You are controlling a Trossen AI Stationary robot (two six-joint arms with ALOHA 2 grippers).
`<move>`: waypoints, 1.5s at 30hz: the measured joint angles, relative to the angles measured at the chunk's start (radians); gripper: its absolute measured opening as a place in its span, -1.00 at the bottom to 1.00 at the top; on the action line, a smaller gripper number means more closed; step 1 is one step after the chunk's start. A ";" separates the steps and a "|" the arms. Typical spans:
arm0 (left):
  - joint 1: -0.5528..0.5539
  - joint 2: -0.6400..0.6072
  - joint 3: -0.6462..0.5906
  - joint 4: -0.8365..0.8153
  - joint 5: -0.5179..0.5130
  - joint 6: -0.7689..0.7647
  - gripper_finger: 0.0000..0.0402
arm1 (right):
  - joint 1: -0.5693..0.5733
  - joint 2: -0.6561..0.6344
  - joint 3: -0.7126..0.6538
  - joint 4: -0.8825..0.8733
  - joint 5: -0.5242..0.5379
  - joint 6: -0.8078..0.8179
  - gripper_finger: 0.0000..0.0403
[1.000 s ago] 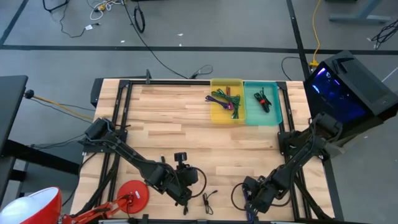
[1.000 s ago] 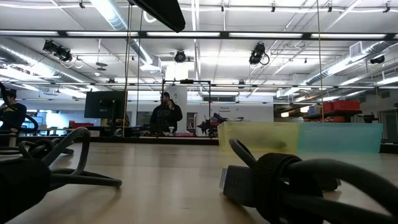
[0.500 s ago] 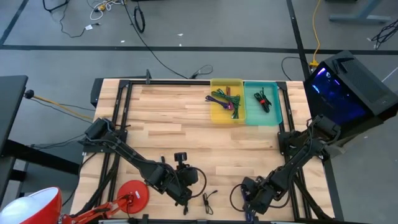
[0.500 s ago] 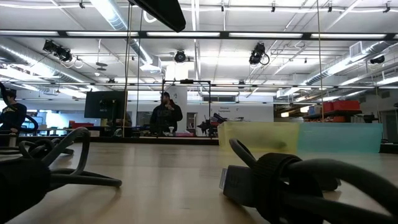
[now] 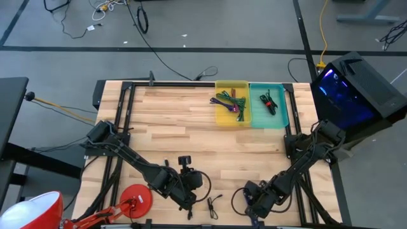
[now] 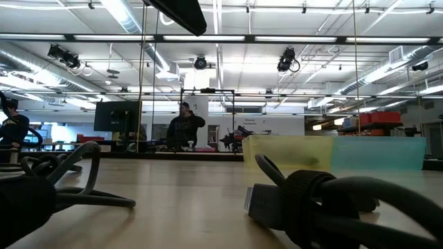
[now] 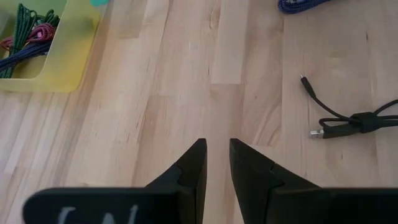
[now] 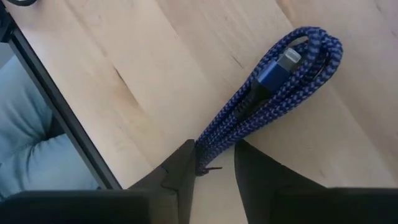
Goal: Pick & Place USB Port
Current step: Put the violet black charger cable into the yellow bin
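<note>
Right gripper (image 8: 214, 165) is low at the near right edge of the wooden counter (image 5: 191, 121). In its wrist view its jaws stand one on either side of the near end of a coiled blue braided USB cable (image 8: 273, 106); the jaws are closing on the bundle, and the cable lies between them, not yet pinched. The coil lies flat on the counter, its silver-tipped plug on top of the loops. In the high view the gripper hides most of the cable.

Left gripper (image 7: 214, 165) is raised above the counter near the near edge, left of centre. Its jaws are nearly together with only a narrow slit between them, and hold nothing. A black USB cable (image 7: 351, 118), tied in a bundle, lies on the counter just to its right, untouched.

At the far side stand a yellow bin (image 5: 231, 104) holding green and purple cables, and a teal bin (image 5: 268, 105) to its right holding a black and red cable.

Judgement: the step in hand is the grasp of the blue cable. The next move calls for a firm grip, a straight lift clear of the counter, and carriage to the far bins. Which bin is meant cannot be determined.
</note>
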 joint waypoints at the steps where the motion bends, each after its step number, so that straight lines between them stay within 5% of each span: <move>1: 0.000 0.000 0.000 0.000 0.000 0.000 -0.63 | 0.001 0.000 0.000 0.002 0.004 -0.008 -0.52; 6: 0.000 0.000 0.000 0.002 0.000 0.000 -0.63 | -0.001 0.006 -0.002 0.024 0.010 -0.064 -0.93; 17: 0.000 0.000 0.000 0.003 0.000 0.001 -0.63 | -0.046 -0.102 -0.012 -0.015 0.182 -0.220 -0.99; 28: 0.001 0.000 0.001 0.019 -0.006 0.002 -0.63 | -0.119 -0.375 -0.008 -0.307 0.635 -0.301 -1.00; 35: -0.002 0.000 0.001 0.039 -0.006 0.002 -0.63 | -0.288 -0.482 -0.008 -0.343 0.883 -0.502 -1.00; 45: -0.005 0.000 0.001 0.063 -0.006 0.054 -0.63 | -0.669 -0.520 -0.006 -0.284 0.777 -0.816 -1.00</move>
